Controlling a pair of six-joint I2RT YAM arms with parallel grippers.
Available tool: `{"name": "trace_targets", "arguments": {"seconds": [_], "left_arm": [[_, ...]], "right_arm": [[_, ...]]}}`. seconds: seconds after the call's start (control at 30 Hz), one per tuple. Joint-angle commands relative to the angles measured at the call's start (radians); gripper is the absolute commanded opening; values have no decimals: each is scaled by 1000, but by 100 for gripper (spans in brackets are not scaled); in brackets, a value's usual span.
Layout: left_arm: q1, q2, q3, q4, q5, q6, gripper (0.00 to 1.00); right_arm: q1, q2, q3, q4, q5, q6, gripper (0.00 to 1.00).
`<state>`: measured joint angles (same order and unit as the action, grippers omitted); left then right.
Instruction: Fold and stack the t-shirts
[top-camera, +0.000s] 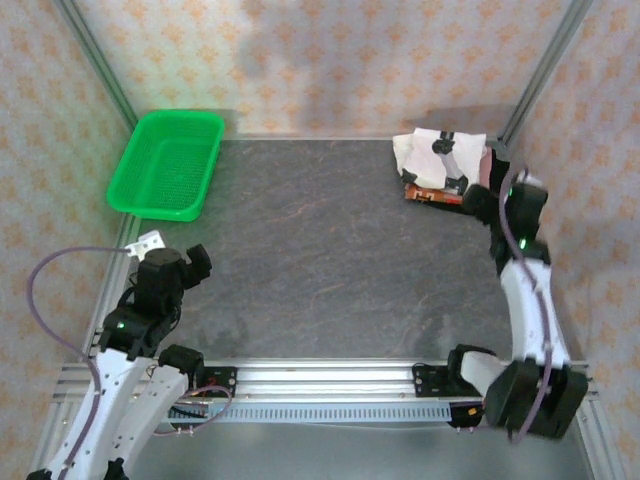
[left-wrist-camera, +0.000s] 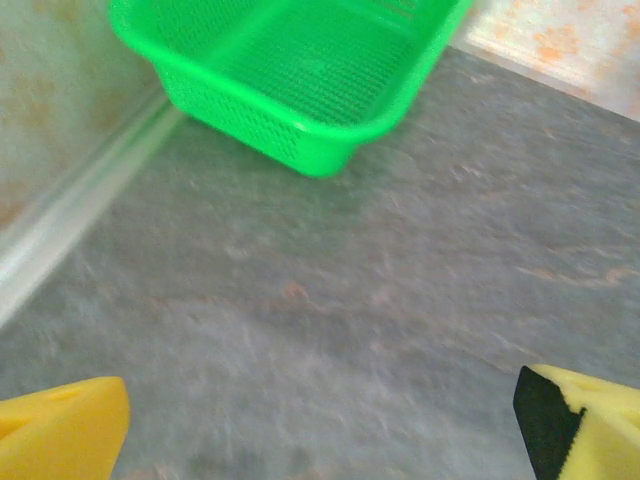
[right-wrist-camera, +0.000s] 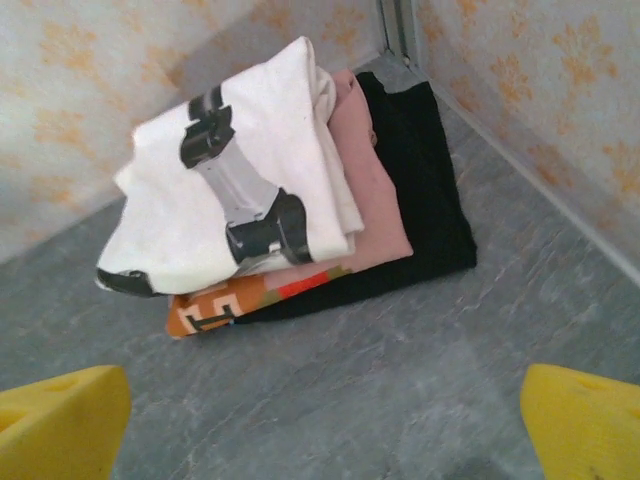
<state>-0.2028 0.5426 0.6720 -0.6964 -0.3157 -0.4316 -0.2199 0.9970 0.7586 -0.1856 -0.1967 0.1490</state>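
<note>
The three t-shirts (top-camera: 432, 160) lie as one folded stack in the far right corner of the table (top-camera: 320, 270), close to where the two walls meet. In the right wrist view the cream-white tee (right-wrist-camera: 290, 150) sits on top, its dark grey and black print facing up. Under it is the dusty-pink tee (right-wrist-camera: 378, 195), with an orange printed patch poking out at the near left edge, and the black tee (right-wrist-camera: 425, 190) is at the bottom, its edge showing along the right side and the near edge.

The right gripper (right-wrist-camera: 320, 430) hovers just in front of this stack and points at it. Its yellow fingertips (right-wrist-camera: 60, 420) are spread wide at the two lower corners of its own view, with bare table between them and nothing in their hold; the stack is ahead of them, not touched.

The left gripper (left-wrist-camera: 320, 430) is at the near left of the table, well apart from the shirts. Its jaws are also wide apart and empty, over bare table, and the green mesh basket (left-wrist-camera: 300, 135) stands ahead of it in the far left corner
</note>
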Motion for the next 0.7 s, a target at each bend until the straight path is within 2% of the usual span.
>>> {"name": "trace_targets", "arguments": {"seconds": [0.0,0.13,0.2,0.33,0.47,0.53,0.57,0.6,0.67], "left_arm": [[16,95,-94,343,-157,166,100],[75,272,-191,684,-65,300,100],[119,352,-210,779,-25,313,100],[202,461,-276,1009,62,281,100],[208,604,-297,1161,81,293,100],[209,688,-312,1266,115,282,100],[207,724,-312,1307,136,283,100],[207,738,-282,1270,171,309,100],[207,775,-292,1357,196,355,100]], "right_arm": [[67,-50,-296,379,75,165,99],[173,-49,-392,498,204,40,99],[177,-14,-407,552,223,9,99],[177,92,-468,800,205,-12,99],[183,195,-473,888,202,-52,99],[183,256,-527,1041,245,-56,99],[183,262,-532,1068,259,-64,99],[184,258,-529,1060,265,-76,99],[183,284,-523,1079,276,-85,99]]}}
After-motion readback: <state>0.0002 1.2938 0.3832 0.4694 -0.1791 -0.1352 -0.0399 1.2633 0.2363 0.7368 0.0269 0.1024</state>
